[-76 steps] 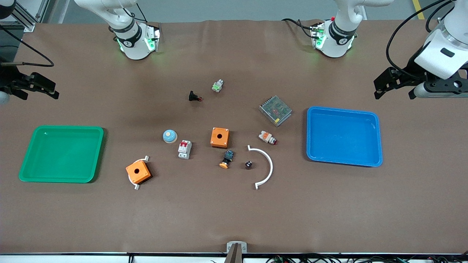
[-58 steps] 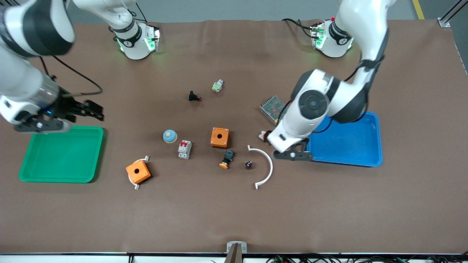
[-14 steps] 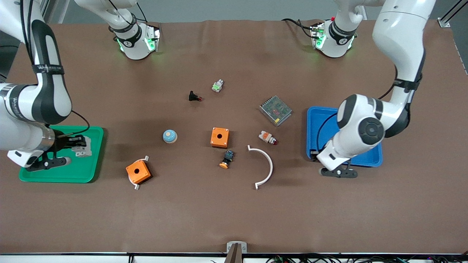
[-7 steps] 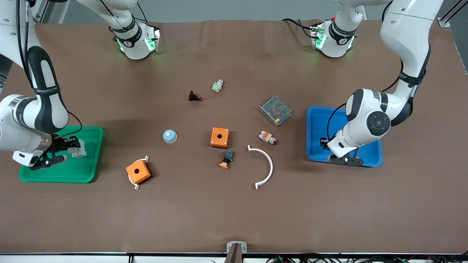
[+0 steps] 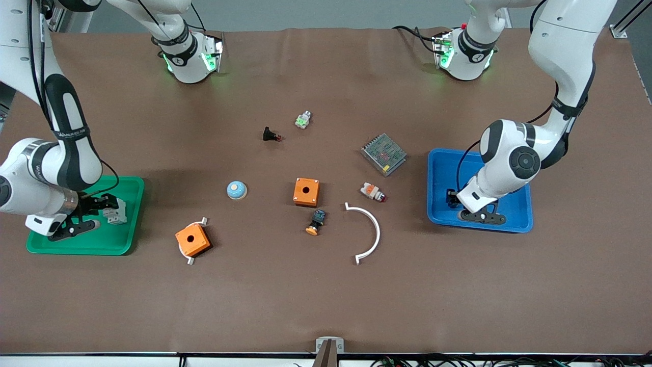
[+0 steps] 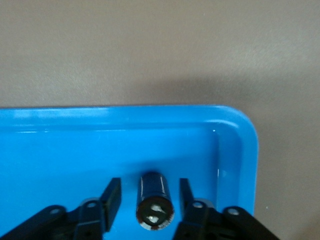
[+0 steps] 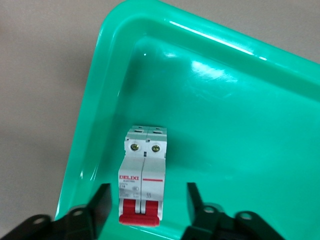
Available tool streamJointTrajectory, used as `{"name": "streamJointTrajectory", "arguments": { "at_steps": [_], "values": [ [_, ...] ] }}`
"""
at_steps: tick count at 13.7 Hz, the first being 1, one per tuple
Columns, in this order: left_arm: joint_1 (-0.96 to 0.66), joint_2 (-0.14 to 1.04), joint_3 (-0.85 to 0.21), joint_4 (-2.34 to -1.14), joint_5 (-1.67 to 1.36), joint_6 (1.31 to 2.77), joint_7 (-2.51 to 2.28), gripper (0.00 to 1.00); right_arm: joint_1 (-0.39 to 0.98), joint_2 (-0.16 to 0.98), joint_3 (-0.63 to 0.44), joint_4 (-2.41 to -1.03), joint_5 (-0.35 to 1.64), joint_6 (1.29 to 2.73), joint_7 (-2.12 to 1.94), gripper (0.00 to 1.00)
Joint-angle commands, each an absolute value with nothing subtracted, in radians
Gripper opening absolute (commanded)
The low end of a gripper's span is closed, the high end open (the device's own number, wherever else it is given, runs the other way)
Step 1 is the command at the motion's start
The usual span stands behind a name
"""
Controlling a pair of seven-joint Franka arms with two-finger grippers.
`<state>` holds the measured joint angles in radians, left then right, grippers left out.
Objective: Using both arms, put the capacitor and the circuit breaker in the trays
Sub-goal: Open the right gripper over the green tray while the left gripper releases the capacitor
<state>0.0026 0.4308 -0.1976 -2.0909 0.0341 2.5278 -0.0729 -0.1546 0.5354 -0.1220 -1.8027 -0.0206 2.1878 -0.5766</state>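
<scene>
On the worktop (image 5: 326,300), the green tray (image 5: 66,244) holds the circuit breaker (image 7: 143,175), and the blue tray (image 5: 514,211) holds the capacitor (image 6: 154,201). Only the wrist views show gaps: right gripper (image 7: 146,205) and left gripper (image 6: 150,197) both have fingers spread, touching neither part.

The brown tabletop (image 5: 326,295) fills the frame. At left centre lies a green tray (image 5: 51,243); at right centre, a blue tray (image 5: 438,168). Between them sit a blue dome (image 5: 237,190), two orange boxes (one dead centre (image 5: 306,191), one at lower left of centre (image 5: 192,240)), an orange-capped button (image 5: 316,222), a white curved strip (image 5: 371,232), a white-and-orange part (image 5: 372,191) and a metal mesh unit (image 5: 384,154). Above centre lie a black red-tipped button (image 5: 271,135) and a small green-lit part (image 5: 303,120).
</scene>
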Motion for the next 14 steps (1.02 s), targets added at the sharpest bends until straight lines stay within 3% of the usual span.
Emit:
{"name": "streamJointTrajectory", "arguments": {
  "at_steps": [1, 6, 8, 12, 14],
  "values": [
    [0.006, 0.394, -0.209, -2.045, 0.044, 2.51, -0.067, 1.0, -0.179, 0.496, -0.097, -1.738, -0.028, 2.084, -0.572, 1.0],
    [0.006, 0.361, -0.21, -1.789, 0.038, 2.251, -0.092, 1.0, -0.169, 0.327, -0.092, -1.715, 0.092, 1.957, -0.516, 1.0],
    [0.005, 0.35, -0.21, -1.692, 0.038, 2.148, -0.133, 1.0, -0.14, 0.272, -0.089, -1.7, 0.092, 1.912, -0.313, 1.0],
    [0.006, 0.322, -0.207, -1.484, 0.044, 1.878, -0.182, 1.0, -0.045, 0.189, -0.089, -1.594, 0.084, 1.695, -0.102, 1.0],
    [0.009, 0.284, -0.209, -1.439, 0.046, 1.8, -0.169, 1.0, 0.009, 0.181, -0.094, -1.528, 0.071, 1.613, 0.009, 1.0]
  ]
}}
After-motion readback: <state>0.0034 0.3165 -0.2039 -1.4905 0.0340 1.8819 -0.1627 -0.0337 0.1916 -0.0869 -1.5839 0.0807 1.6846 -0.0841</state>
